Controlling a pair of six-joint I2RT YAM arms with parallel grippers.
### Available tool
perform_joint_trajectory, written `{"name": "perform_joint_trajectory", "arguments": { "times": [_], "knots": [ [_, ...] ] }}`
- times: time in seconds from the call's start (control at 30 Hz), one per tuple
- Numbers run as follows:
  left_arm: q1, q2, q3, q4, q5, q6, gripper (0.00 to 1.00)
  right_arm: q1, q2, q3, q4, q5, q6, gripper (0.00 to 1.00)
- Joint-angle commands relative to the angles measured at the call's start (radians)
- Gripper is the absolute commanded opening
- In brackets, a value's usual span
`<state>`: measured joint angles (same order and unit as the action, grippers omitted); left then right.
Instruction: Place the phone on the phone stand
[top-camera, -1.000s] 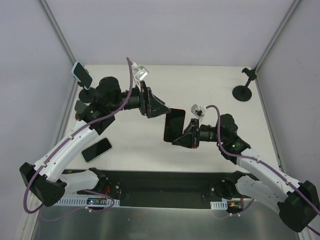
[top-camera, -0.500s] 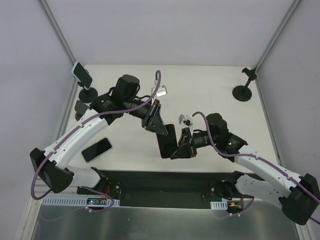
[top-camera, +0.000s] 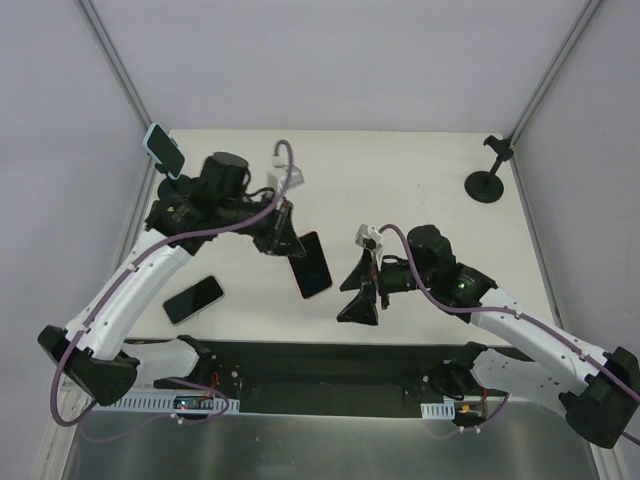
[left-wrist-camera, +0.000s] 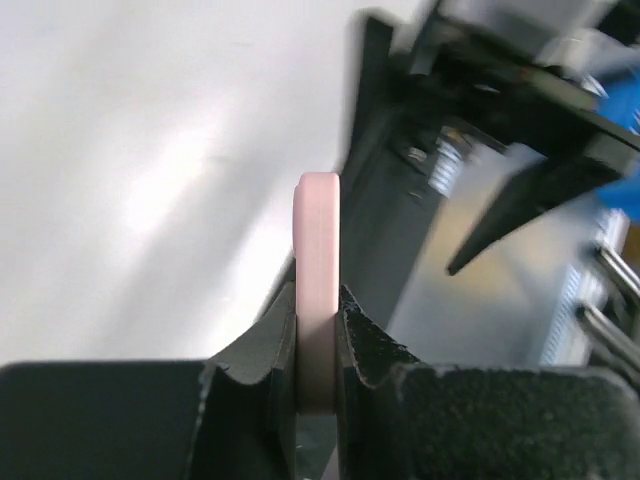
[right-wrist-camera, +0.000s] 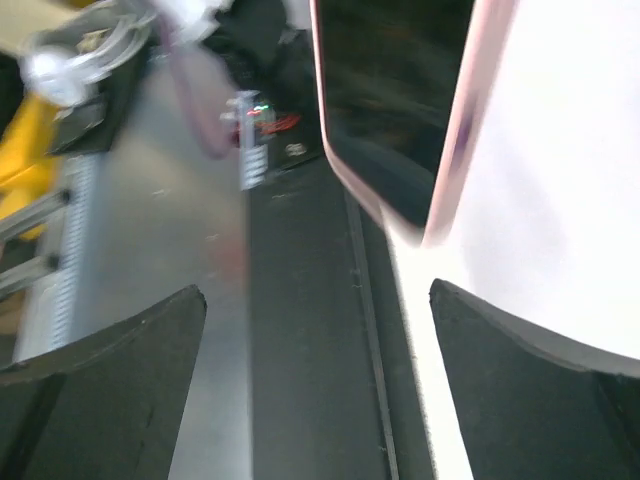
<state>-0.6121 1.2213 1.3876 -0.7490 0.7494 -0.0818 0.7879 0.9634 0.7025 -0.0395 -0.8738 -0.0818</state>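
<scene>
A black phone with a pink case (top-camera: 311, 264) hangs tilted over the middle of the table. My left gripper (top-camera: 288, 243) is shut on its upper end. In the left wrist view the pink edge of the phone (left-wrist-camera: 318, 250) sits clamped between the left gripper's (left-wrist-camera: 318, 335) pads. My right gripper (top-camera: 359, 289) stands open just right of the phone, apart from it. The right wrist view shows the phone's (right-wrist-camera: 395, 100) lower corner ahead of the right gripper's (right-wrist-camera: 318, 320) spread fingers, with nothing between them. An empty black phone stand (top-camera: 487, 181) stands at the back right.
A second stand (top-camera: 178, 188) at the back left carries a phone in a light blue case (top-camera: 164, 150). Another dark phone (top-camera: 193, 299) lies flat at the near left. A black strip (top-camera: 320, 365) runs along the table's near edge, and frame posts rise at the back corners.
My right gripper has opened and let go of the pink phone. My left gripper has shut on it and drawn it left, away from the right gripper.
</scene>
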Motion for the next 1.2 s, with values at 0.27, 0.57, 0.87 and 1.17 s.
{"name": "perform_joint_trajectory", "arguments": {
  "times": [0.27,0.57,0.87,1.17],
  "knots": [
    [0.739,-0.281,-0.128,-0.003,-0.575,-0.058,0.0,-0.176,-0.084,-0.028,-0.048,0.322,0.037,0.97],
    [0.965,-0.234,-0.277,0.336,-0.519,-0.003,0.0,-0.176,-0.063,-0.074,0.067,0.193,0.122,0.97],
    [1.048,-0.043,-0.229,0.416,-0.349,0.177,0.0,-0.171,-0.101,-0.121,0.15,0.127,0.168,0.97],
    [1.066,0.053,-0.216,0.508,-0.311,0.29,0.0,-0.095,-0.143,-0.143,0.138,0.148,0.134,0.97]
  ]
}}
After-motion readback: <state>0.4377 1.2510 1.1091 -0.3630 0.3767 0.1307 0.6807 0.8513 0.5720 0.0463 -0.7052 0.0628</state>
